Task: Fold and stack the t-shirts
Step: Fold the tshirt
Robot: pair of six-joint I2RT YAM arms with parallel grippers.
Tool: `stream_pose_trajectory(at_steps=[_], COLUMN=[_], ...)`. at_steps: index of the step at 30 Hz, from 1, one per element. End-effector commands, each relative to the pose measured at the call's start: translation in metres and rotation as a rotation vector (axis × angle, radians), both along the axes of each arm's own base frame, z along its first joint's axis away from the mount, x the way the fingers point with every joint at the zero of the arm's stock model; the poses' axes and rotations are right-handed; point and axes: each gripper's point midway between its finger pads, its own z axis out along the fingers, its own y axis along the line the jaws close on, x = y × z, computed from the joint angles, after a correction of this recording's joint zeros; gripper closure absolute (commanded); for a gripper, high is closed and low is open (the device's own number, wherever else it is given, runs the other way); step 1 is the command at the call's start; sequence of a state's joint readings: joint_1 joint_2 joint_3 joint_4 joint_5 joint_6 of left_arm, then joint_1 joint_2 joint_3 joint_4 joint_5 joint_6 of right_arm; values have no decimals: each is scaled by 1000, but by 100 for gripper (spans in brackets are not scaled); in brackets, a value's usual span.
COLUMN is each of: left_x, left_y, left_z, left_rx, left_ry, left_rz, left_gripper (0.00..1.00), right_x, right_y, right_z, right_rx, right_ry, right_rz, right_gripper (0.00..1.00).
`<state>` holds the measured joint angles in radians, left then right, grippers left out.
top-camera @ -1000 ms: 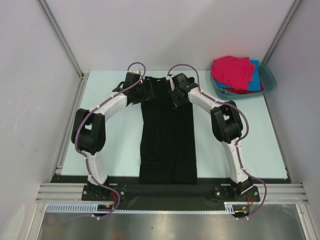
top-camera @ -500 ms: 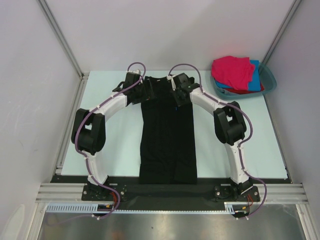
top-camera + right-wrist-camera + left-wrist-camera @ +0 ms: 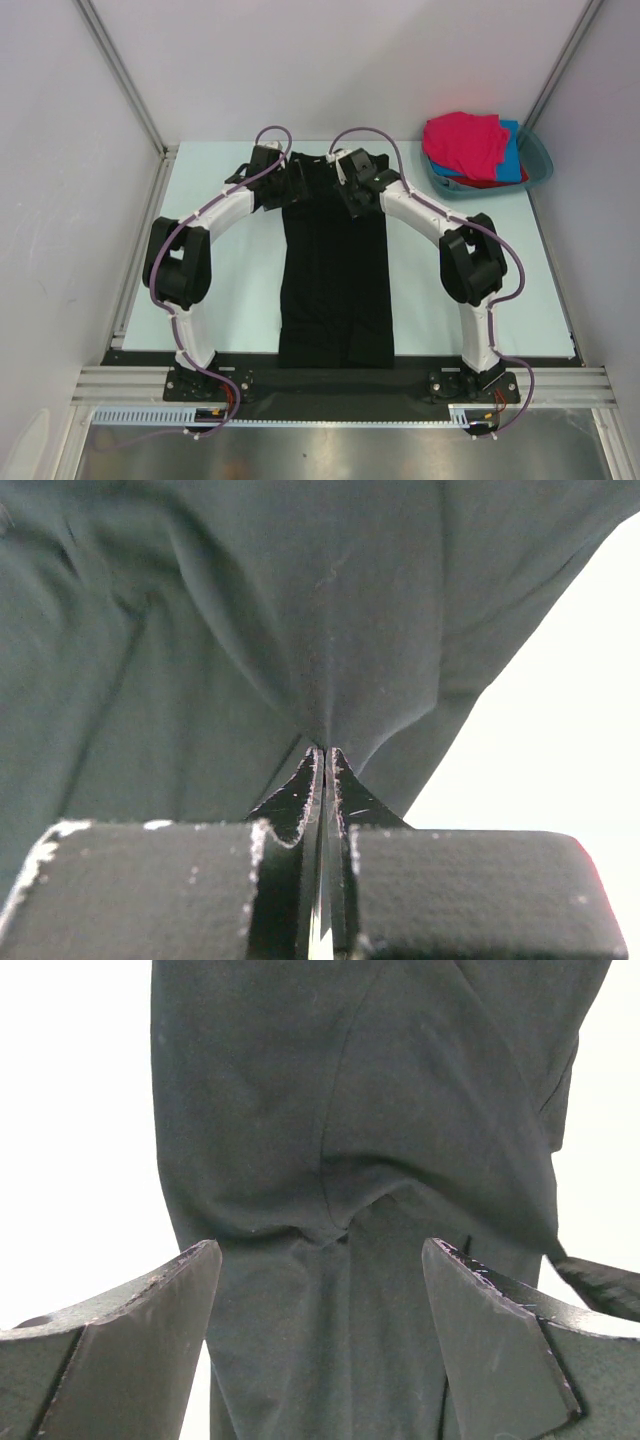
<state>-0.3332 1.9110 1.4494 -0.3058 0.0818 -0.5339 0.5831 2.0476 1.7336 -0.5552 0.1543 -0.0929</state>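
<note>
Black t-shirt (image 3: 335,290): narrow strip mid-table, long axis running near to far.
Right gripper (image 3: 326,755): clamped on a pinch of its far end.
Left gripper (image 3: 320,1260): jaws spread, far-end cloth just beyond them, ungripped.
Pink t-shirt (image 3: 465,140): heaped in teal basin (image 3: 541,160), far right.

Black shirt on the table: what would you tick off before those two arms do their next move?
1. The right tool shut on the black t-shirt: ok.
2. The left tool gripping it too: not ok, jaws stand open.
3. Its fingers touching cloth: cannot tell.
4. Shirt's near half flat on the table: ok.
5. The pink t-shirt out of the way in the teal basin: ok.
</note>
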Motion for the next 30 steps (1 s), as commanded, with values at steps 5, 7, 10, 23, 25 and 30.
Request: stream_pose_trajectory(at_steps=[5,7,10,23,25,30], left_x=[6,5,5,1,1,-1], left_y=[-1,-1,2,5,5,6], left_z=[16,17,18,25,26,29], left_rx=[11,15,22,26,23,25], left_ry=[-41,-41,-42,-51,-55,-59], left_rz=[-23,-24,-14,-10,-11,-7], left_gripper=[11,11,11,10,11,11], right_x=[-30,-31,-24,-58,-70,-79], right_y=[-13,-18,-33,42,53,69], right_z=[-17,-15,-9,5,-2,-18], right_rx=[-59,-75,-97,156,185,252], right_ry=[47,24,-27,67,106,156], right_rz=[-66,-94,-178,-4,15,44], right_gripper=[99,96,57,56,61,68])
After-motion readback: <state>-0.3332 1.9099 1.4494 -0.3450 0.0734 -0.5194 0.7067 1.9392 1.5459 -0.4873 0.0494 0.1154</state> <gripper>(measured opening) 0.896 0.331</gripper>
